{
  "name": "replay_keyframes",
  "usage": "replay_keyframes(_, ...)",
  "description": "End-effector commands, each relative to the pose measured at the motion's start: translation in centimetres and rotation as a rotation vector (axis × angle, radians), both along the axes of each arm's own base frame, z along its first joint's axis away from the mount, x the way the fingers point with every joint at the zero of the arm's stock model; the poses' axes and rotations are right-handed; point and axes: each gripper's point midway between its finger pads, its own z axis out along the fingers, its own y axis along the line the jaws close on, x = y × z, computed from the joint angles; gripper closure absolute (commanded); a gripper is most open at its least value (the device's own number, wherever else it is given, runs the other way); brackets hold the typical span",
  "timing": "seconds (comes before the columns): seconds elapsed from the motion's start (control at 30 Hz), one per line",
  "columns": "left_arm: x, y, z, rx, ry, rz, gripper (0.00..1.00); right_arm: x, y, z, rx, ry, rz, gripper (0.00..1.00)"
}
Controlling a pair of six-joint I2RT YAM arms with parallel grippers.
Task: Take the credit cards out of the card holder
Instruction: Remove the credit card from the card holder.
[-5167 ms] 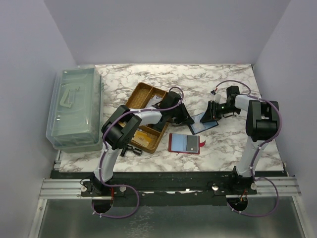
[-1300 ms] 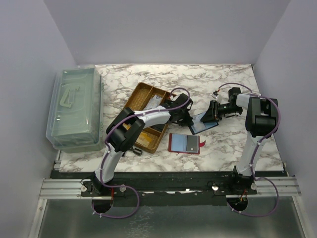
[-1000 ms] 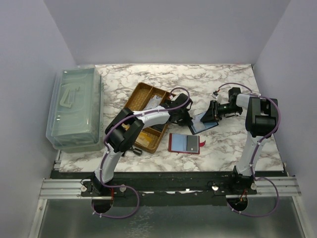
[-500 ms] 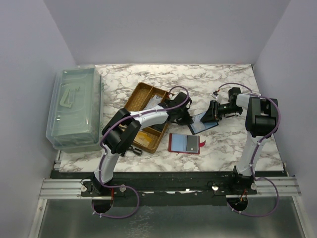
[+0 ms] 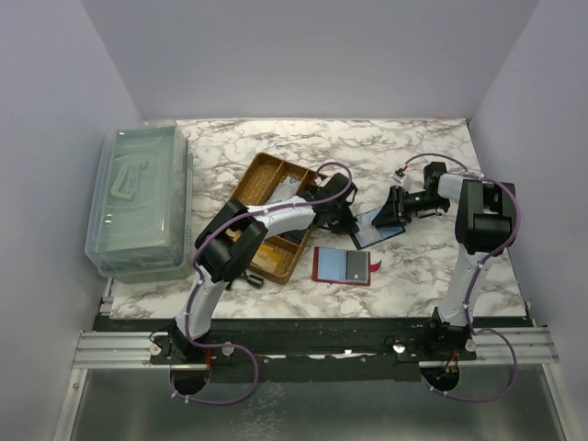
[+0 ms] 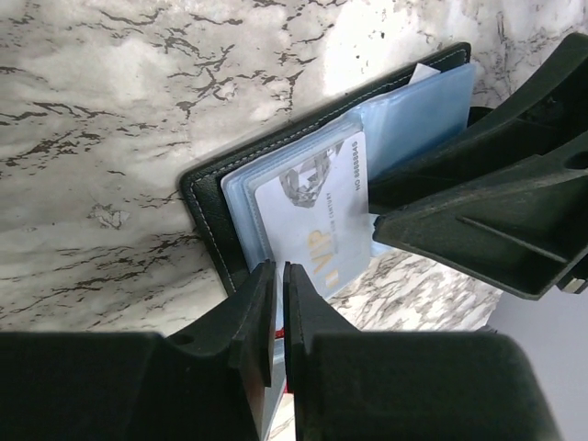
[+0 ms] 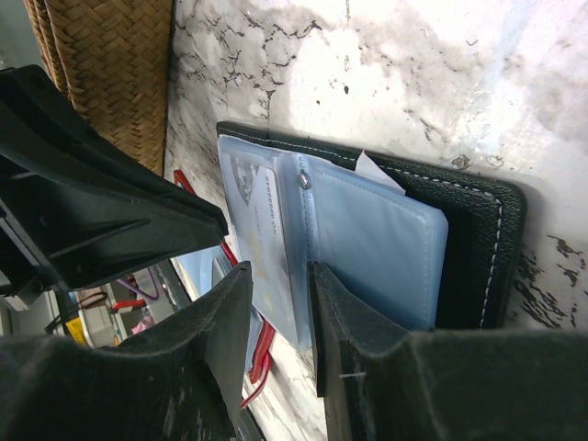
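Far left: clear lidded bin [image 5: 138, 202] against the table's [image 5: 413, 147] left edge, well apart from the work.

Next: wicker tray [image 5: 266, 179], set on a slant. The left arm lies across it and hides most of its contents. A small black item [image 5: 250, 278] sits just off the tray's near corner – too small to identify.

Centre: left gripper [image 6: 278, 268] at the near left edge of the card holder [image 6: 207, 216]. Jaws nearly pressed together, with only a thin slit between them and red showing through it. The tips meet the lower edge of the sleeves. Cannot tell whether a card edge is nipped.

Card holder lies open on the marble between the two grippers, black cover down and blue plastic sleeves up. A white VIP card [image 6: 312, 216] is in the top left sleeve, and a white corner pokes out at the far edge of the right leaf.

Near side of the holder, just beside it: a second, red card [image 5: 342, 265] holder with grey and blue panels, flat on the table, with a red tab at its right.

Right: right gripper [image 7: 280, 276] comes in from the holder's far right. Jaws partly spread, tips on the sleeves near the fold, blocking the right leaf in the left wrist view. Cannot tell whether they squeeze a sleeve or only rest on it. The two grippers are close, tip to tip over the holder.
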Motion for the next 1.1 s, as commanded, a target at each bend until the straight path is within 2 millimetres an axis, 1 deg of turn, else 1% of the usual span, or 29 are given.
replay_keyframes(0.0, -0.2, -0.1, -0.7, 0.016, 0.022, -0.007, 0.90, 0.2, -1.6, -2.5, -0.119, -0.006, 0.003, 0.62)
replay_keyframes(0.07, -0.4, 0.0, -1.0, 0.026, 0.031, -0.007, 0.98, 0.2, -1.6, -2.6, -0.117, -0.004, 0.003, 0.62)
replay_keyframes(0.1, -0.4, 0.0, -1.1, 0.030, 0.036, -0.004, 1.00, 0.2, -1.6, -2.6, -0.117, -0.004, 0.004, 0.62)
replay_keyframes(0.33, -0.7, 0.5, -1.8, 0.068, 0.059, -0.002, 1.00, 0.2, -1.6, -2.6, -0.116, -0.003, 0.004, 0.62)
replay_keyframes(0.57, -0.6, 0.1, -2.4, 0.078, 0.073, -0.020, 1.00, 0.2, -1.6, -2.6, -0.116, -0.003, 0.004, 0.62)
replay_keyframes(0.9, -1.5, 1.4, -5.0, 0.221, 0.180, -0.018, 1.00, 0.2, -1.5, -2.5, -0.113, -0.005, 0.003, 0.62)
replay_keyframes(1.07, -1.9, 1.6, -6.1, 0.275, 0.213, -0.030, 1.00, 0.2, -1.5, -2.5, -0.109, -0.005, 0.005, 0.62)
